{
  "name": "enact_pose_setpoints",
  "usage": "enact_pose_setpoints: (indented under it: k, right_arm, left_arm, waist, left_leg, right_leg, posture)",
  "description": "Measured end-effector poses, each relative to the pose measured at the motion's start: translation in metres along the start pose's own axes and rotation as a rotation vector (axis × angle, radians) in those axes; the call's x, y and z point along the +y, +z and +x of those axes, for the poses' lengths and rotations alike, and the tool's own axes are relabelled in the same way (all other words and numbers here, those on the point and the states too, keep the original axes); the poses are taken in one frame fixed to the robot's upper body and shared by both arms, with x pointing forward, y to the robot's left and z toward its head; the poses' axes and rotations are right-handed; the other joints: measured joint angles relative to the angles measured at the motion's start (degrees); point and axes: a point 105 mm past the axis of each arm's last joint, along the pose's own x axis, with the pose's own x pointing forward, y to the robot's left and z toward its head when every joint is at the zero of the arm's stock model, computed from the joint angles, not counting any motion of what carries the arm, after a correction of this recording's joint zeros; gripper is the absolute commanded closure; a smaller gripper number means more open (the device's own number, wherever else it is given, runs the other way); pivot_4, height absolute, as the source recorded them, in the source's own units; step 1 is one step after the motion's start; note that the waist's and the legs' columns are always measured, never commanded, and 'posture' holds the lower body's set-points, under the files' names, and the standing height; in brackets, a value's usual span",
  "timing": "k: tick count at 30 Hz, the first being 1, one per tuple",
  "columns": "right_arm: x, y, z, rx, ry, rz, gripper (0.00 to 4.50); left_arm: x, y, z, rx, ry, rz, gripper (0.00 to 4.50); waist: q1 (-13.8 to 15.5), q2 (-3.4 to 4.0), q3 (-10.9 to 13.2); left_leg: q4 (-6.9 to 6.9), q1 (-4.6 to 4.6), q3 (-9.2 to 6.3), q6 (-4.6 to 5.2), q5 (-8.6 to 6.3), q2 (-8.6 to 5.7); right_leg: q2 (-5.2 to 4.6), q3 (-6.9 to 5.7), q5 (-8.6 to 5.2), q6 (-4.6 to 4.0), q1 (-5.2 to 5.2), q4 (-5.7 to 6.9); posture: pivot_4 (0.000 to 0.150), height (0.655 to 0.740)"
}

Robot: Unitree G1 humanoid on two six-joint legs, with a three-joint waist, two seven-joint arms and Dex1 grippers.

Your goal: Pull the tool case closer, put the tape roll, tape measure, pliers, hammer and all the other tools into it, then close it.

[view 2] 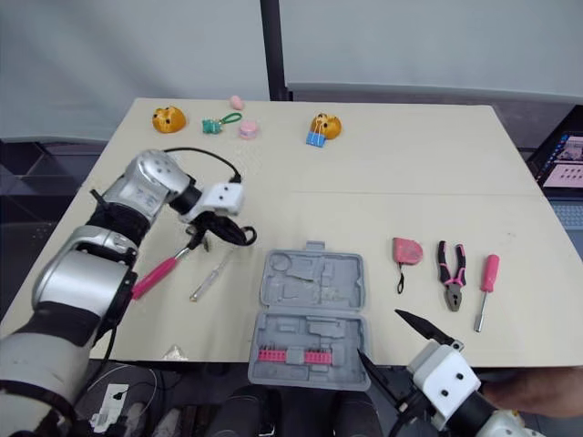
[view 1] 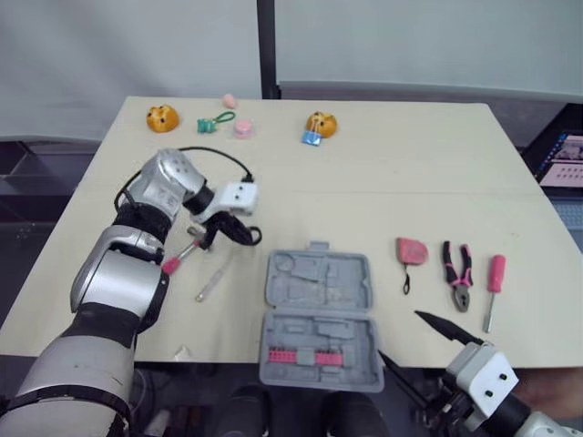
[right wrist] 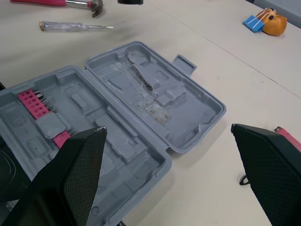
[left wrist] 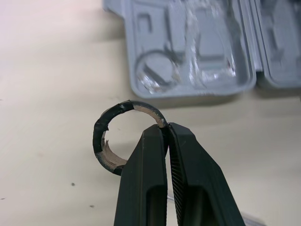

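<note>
The left gripper is clamped on the tape roll at 10 o'clock from the open case, near the hammer. The right gripper, fingers wide apart, hangs at the case's 4 o'clock. The tape measure, pliers and screwdriver lie at its 2 o'clock.

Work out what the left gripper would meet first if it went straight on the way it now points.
Probably the open tool case, by its round recess. The left gripper, shut on the tape roll, points at it over bare table; depth is unclear, so the table might come first.
</note>
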Motion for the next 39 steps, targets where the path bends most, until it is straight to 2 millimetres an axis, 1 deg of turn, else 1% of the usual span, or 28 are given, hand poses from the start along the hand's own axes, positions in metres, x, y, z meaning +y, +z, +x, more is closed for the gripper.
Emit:
enact_pose_setpoints:
  k: [2,4,7,11,15,23,29,32,39]
  right_arm:
    - [0.0,0.0,0.0,-0.004,-0.001,-0.005,0.0]
    - [-0.001,0.002,0.0,-0.01,-0.004,-0.015,0.0]
    - [-0.004,0.001,-0.002,-0.005,-0.011,-0.025,0.0]
    - [-0.006,-0.007,-0.007,0.027,-0.014,-0.022,0.0]
    - [-0.007,-0.007,-0.008,0.032,-0.02,-0.021,0.0]
    - [-0.005,-0.008,-0.012,0.048,-0.021,-0.011,0.0]
    - [-0.004,-0.006,-0.013,0.043,-0.027,-0.008,0.0]
    - [-0.003,-0.004,-0.013,0.036,-0.028,-0.01,0.0]
    - [-0.001,-0.006,-0.015,0.053,-0.028,0.003,0.0]
  left_arm:
    - [0.001,0.008,-0.001,-0.028,0.004,-0.026,4.44]
    - [-0.002,0.015,0.002,-0.062,-0.011,-0.063,4.44]
    - [-0.009,0.019,0.012,-0.079,-0.054,-0.099,4.44]
    - [-0.02,0.022,0.027,-0.089,-0.117,-0.149,4.44]
    - [-0.03,0.024,0.041,-0.081,-0.165,-0.143,4.44]
    - [-0.033,0.031,0.059,-0.059,-0.205,-0.086,4.44]
    - [-0.032,0.021,0.071,-0.014,-0.222,-0.095,4.44]
    - [-0.029,0.016,0.073,0.009,-0.212,-0.103,4.44]
    - [-0.021,0.013,0.076,0.024,-0.179,-0.11,4.44]
  waist:
    - [-0.02,0.0,0.0]
    - [-0.03,0.0,0.0]
    - [-0.05,0.01,0.0]
    - [-0.01,0.0,0.0]
    - [0.04,0.01,0.0]
    - [0.1,0.01,0.0]
    - [0.09,0.01,0.0]
    - [0.12,0.0,0.0]
    - [0.1,0.0,0.0]
  left_leg:
    - [0.0,0.0,-0.01,0.0,0.0,0.0]
    - [0.0,0.0,-0.01,0.0,0.0,0.0]
    - [0.02,0.0,-0.01,0.0,0.0,0.01]
    - [0.03,0.0,-0.01,0.0,0.0,0.01]
    - [0.07,0.0,0.01,0.0,0.0,0.02]
    - [0.08,-0.01,0.03,-0.01,0.0,0.02]
    - [0.08,-0.02,0.07,-0.01,-0.01,0.01]
    - [0.09,-0.02,0.07,-0.01,-0.01,0.01]
    - [0.09,-0.02,0.07,-0.01,-0.01,0.01]
  right_leg:
    - [0.0,0.04,0.0,0.0,0.0,0.02]
    - [0.01,0.11,0.0,0.0,0.0,0.02]
    - [0.02,0.36,0.0,0.0,0.01,0.02]
    - [0.03,0.55,0.0,-0.01,0.01,0.01]
    - [0.02,0.62,-0.01,-0.01,0.01,0.0]
    - [0.02,0.66,-0.03,0.0,0.01,-0.01]
    - [0.03,0.68,-0.07,0.02,-0.01,-0.01]
    - [0.02,0.68,-0.07,0.03,-0.01,-0.01]
    - [0.0,0.67,-0.07,0.03,-0.01,-0.01]
  posture:
    - [0.15,0.6677]
    - [0.15,0.6677]
    - [0.15,0.6677]
    - [0.15,0.6677]
    - [0.15,0.6677]
    - [0.15,0.6677]
    - [0.15,0.6677]
    - [0.15,0.6677]
    - [0.15,0.6677]
